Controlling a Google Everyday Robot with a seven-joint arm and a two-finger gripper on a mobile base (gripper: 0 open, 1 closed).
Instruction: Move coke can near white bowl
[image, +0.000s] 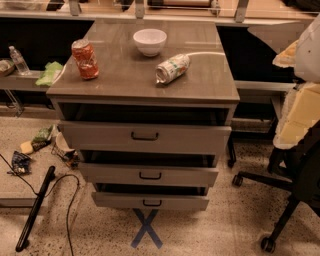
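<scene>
The coke can (85, 59), red-orange with white markings and a dented body, stands upright on the left side of the grey cabinet top (125, 80). The white bowl (150, 41) sits at the back middle of the same top, to the right of the can and well apart from it. My open gripper is partly in view at the right edge. A white rounded shape (309, 50) at the right edge may be part of my arm; the gripper's pale fingers show.
A silver-white can with green print (172, 68) lies on its side right of centre, in front of the bowl. The cabinet's three drawers (145, 136) stand slightly open. An office chair (295, 165) stands at the right. Cables, a black bar (35, 207) and litter lie on the floor at left.
</scene>
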